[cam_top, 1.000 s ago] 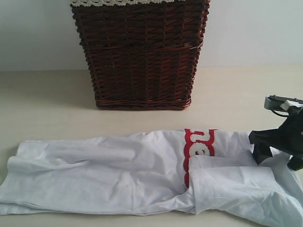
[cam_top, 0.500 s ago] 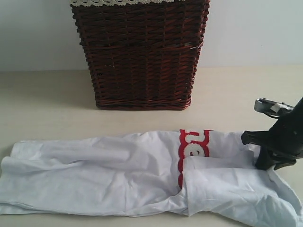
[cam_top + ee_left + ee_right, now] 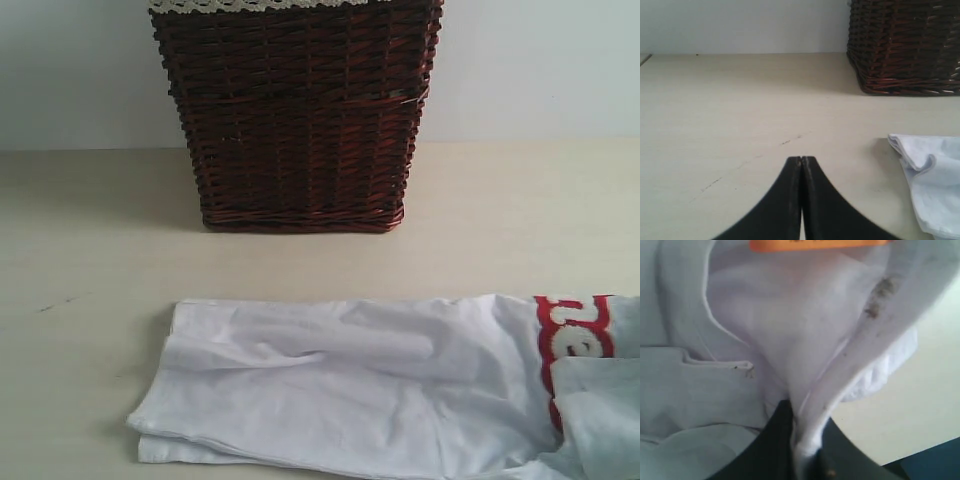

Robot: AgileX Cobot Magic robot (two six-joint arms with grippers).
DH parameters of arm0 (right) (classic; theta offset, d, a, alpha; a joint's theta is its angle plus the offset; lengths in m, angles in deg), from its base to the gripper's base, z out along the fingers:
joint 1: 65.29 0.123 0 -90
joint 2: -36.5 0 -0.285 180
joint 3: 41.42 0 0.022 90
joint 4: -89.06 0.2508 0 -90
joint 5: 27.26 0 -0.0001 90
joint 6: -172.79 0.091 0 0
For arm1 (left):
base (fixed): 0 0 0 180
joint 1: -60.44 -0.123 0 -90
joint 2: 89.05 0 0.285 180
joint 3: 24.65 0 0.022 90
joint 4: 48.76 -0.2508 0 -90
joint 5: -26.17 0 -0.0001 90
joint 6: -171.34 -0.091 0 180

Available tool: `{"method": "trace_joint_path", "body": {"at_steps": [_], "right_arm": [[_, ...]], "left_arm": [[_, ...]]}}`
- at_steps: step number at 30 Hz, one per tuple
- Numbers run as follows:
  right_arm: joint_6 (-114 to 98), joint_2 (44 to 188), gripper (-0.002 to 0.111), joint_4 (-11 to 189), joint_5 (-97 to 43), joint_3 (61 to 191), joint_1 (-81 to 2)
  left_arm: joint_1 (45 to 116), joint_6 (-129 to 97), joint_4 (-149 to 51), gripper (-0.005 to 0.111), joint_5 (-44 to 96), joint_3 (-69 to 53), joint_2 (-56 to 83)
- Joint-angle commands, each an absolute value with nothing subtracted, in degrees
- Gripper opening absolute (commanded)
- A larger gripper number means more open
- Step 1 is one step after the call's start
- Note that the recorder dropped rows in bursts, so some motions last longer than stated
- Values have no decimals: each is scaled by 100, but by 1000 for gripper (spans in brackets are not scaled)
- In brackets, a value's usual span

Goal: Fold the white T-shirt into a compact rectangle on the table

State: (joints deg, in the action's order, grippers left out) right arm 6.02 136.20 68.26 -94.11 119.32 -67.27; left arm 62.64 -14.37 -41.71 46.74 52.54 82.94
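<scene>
The white T-shirt [image 3: 340, 385] lies as a long folded strip on the pale table [image 3: 90, 260], running off the right edge of the exterior view, its red-outlined lettering [image 3: 572, 335] at the far right. In the right wrist view my right gripper [image 3: 807, 440] is shut on the shirt's collar edge [image 3: 860, 355], with the orange tag [image 3: 815, 245] just beyond. My left gripper [image 3: 801, 161] is shut with nothing in it, hovering over bare table, with the shirt's folded hem [image 3: 930, 175] off to one side. Neither gripper shows in the exterior view.
A dark brown wicker basket [image 3: 300, 120] with a lace-trimmed liner [image 3: 280, 5] stands at the back centre against the wall, also seen as the basket [image 3: 905, 45] in the left wrist view. A faint dark scratch [image 3: 55, 303] marks the table at left.
The shirt has slid far to the right, its left end moving from the table's left edge toward the middle. The right gripper and arm have left the exterior view.
</scene>
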Motion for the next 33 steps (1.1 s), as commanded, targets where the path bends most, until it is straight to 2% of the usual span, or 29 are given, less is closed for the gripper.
{"method": "trace_joint_path", "body": {"at_steps": [1, 7, 10, 15, 19, 25, 30, 33], "right_arm": [[267, 13354, 0, 7332, -9722, 12376, -6727], [-992, 12968, 0, 9800, -9722, 12980, -6704], [-1043, 12755, 0, 10411, -9722, 13198, -6405], [-481, 12751, 0, 10761, -9722, 13370, -5329], [368, 13145, 0, 10852, -8964, 13370, -4349], [308, 13948, 0, 11511, -7735, 13373, -3009], [364, 14506, 0, 11611, -6516, 13420, -2071], [477, 15004, 0, 11611, -6354, 13775, -1744]], "left_arm": [[6244, -1430, -4186, 0, 4641, 5257, 8316], [6244, -1430, -4186, 0, 4641, 5257, 8316], [6244, -1430, -4186, 0, 4641, 5257, 8316], [6244, -1430, -4186, 0, 4641, 5257, 8316], [6244, -1430, -4186, 0, 4641, 5257, 8316], [6244, -1430, -4186, 0, 4641, 5257, 8316], [6244, -1430, -4186, 0, 4641, 5257, 8316], [6244, -1430, -4186, 0, 4641, 5257, 8316]]}}
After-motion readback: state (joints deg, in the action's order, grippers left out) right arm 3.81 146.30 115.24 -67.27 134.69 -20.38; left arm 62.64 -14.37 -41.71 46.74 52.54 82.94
